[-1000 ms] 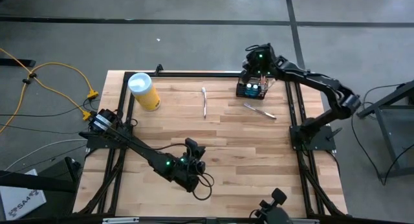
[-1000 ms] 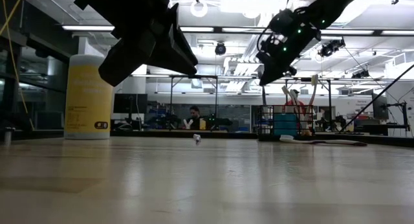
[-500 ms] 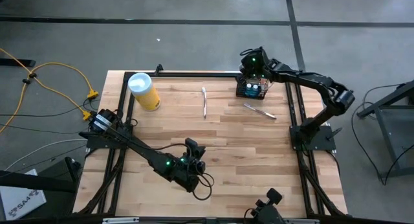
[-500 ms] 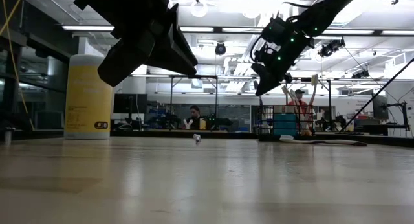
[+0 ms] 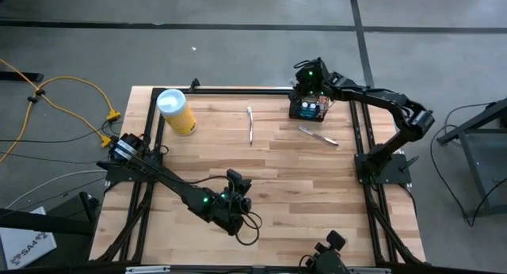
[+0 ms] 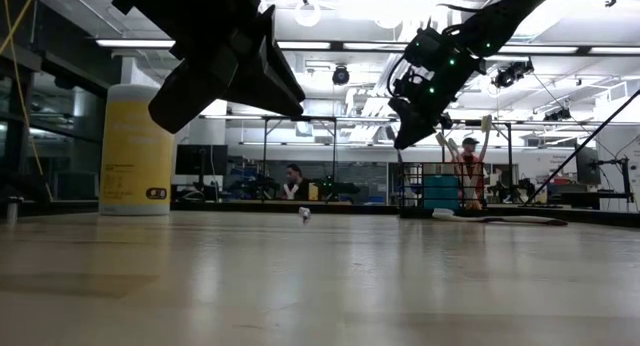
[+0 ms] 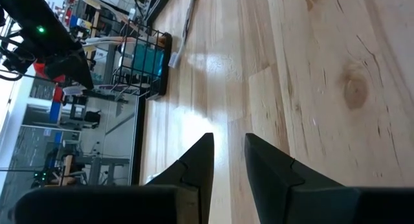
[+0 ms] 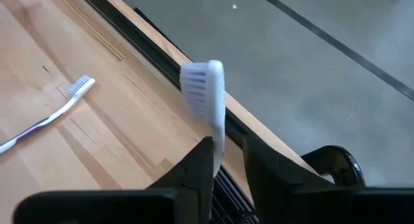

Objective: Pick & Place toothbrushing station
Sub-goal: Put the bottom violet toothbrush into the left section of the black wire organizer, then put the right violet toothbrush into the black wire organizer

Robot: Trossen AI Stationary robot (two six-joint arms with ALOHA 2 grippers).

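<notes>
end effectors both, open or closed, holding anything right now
left end effector: slightly open, holding nothing
right end effector: slightly open, toothbrush upright in the gap, seemingly loose

Wooden table (image 5: 277, 179), yellow canister (image 5: 177, 112), two toothbrushes (image 5: 250, 125) (image 5: 318, 135), toothbrushing station (image 5: 308, 108)

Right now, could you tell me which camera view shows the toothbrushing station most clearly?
The left wrist view: the toothbrushing station shows its black wire mesh and blue contents unobstructed on the table. In the high view it is small, partly under the right gripper. The low view shows it distant; the right wrist view shows only a sliver.
</notes>
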